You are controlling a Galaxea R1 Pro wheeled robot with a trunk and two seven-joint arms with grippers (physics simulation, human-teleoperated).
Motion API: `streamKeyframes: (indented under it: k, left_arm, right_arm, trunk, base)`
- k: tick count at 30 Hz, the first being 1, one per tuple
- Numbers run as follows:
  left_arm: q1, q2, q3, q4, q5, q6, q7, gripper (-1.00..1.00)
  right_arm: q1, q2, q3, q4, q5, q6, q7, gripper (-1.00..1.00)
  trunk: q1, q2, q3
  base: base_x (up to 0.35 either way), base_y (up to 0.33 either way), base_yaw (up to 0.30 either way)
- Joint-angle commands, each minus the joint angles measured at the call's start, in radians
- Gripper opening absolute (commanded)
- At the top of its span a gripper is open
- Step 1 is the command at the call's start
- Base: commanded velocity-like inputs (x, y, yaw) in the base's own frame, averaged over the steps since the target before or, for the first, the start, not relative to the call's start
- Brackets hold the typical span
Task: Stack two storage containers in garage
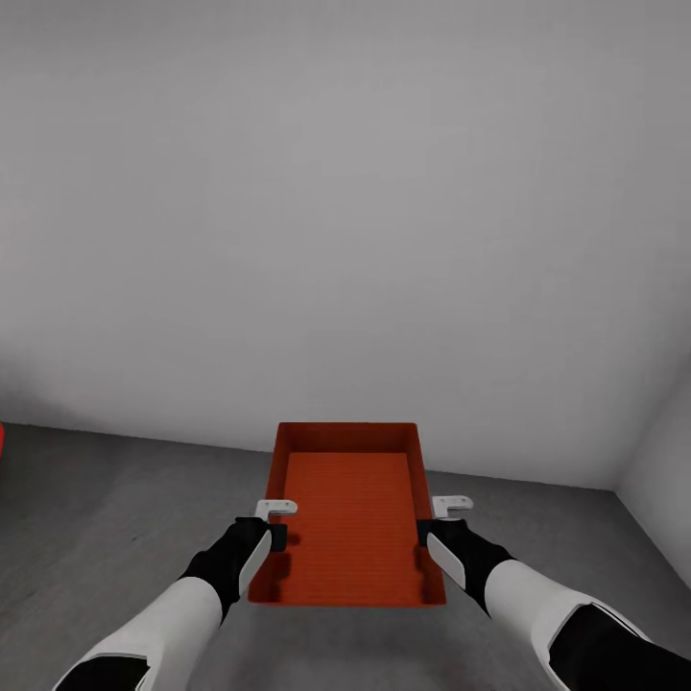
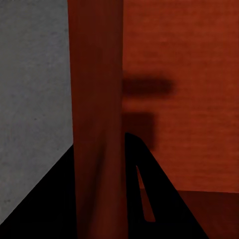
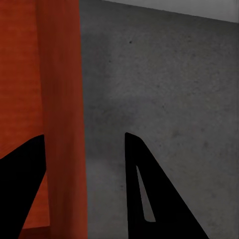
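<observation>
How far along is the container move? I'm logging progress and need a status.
Done: the robot has reached the grey concrete floor by a white-grey wall. In hand: one lidless orange-red rectangular plastic bin, the left gripper and right gripper each straddling a side wall. Left: setting it down; a second bin isn't visible, so the stack is unconfirmed.

you face a plain white-grey wall (image 1: 345,192), with a sliver of something red (image 1: 2,437) at the far left edge.
</observation>
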State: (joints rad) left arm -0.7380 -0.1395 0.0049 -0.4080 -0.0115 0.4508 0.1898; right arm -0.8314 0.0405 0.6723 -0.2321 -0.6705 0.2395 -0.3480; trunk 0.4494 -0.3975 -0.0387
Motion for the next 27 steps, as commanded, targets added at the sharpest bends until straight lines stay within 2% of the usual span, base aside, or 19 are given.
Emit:
streamKeyframes:
  k: [1,27]
  left_arm:
    - [0.0,-0.002,0.0,-0.001,-0.007,0.006,0.005,-1.0]
    - [0.0,-0.003,-0.002,-0.006,-0.008,0.005,0.0,-1.0]
  right_arm:
    - [-0.002,0.012,-0.025,-0.03,0.002,0.006,-0.005,-1.0]
    - [-0.002,0.006,-0.025,-0.03,0.002,0.006,-0.005,-1.0]
  trunk:
    - [0.001,-0.002,-0.002]
    - [0.001,-0.002,-0.002]
  base:
    - [0.0,0.0,0.0]
    - [-0.008,0.0,0.0]
